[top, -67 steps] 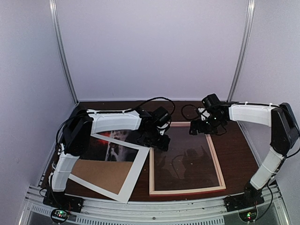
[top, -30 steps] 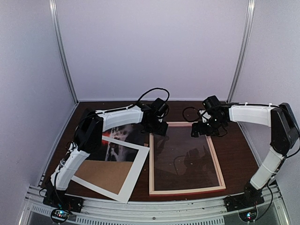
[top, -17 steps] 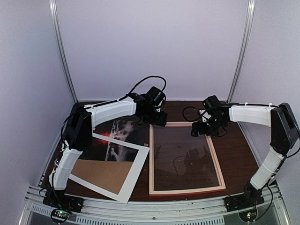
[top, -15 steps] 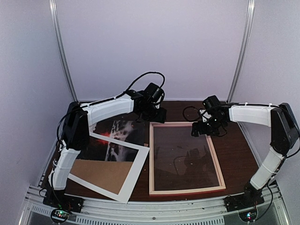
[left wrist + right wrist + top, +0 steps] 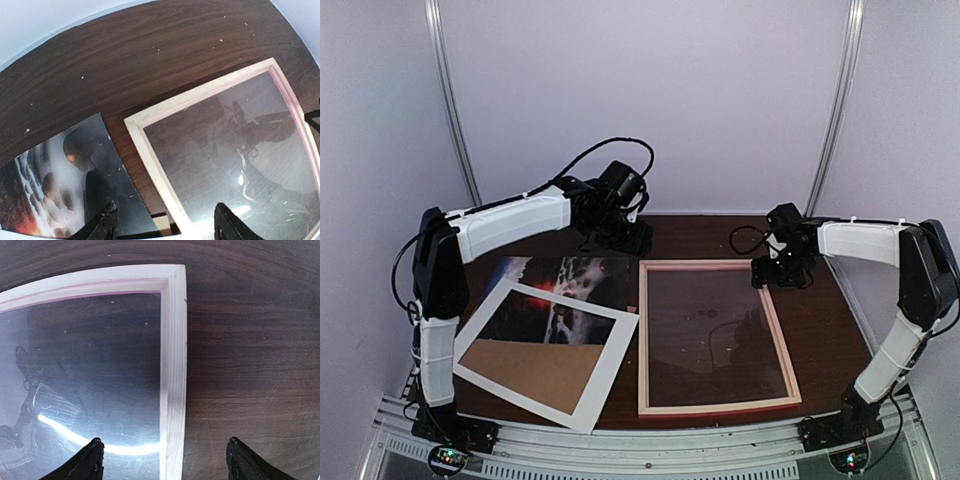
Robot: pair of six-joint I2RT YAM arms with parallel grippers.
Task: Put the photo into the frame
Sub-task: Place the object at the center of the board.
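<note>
The frame (image 5: 643, 340) lies flat at centre right, pale wood back up, with glass inside. The photo (image 5: 560, 285), dark with a red glow, lies left of it, its near part covered by the white mat (image 5: 610, 370). My left gripper (image 5: 620, 238) hangs open above the table's far side, near the frame's far left corner. In the left wrist view its gripper (image 5: 167, 222) spans the photo's edge (image 5: 55, 185) and the frame's rail (image 5: 150, 160), holding nothing. My right gripper (image 5: 782, 275) is open over the frame's far right corner. In the right wrist view the gripper (image 5: 165, 450) straddles the right rail (image 5: 172, 365).
A brown cardboard backing board (image 5: 535, 370) lies inside the white mat's opening at the near left. Dark wood table (image 5: 820, 330) shows to the right of the frame. White walls and metal posts close in the back and sides.
My left arm has lifted and moved a little left, still near the frame's far left corner. My right gripper has shifted right over the frame's right rail and narrowed slightly.
</note>
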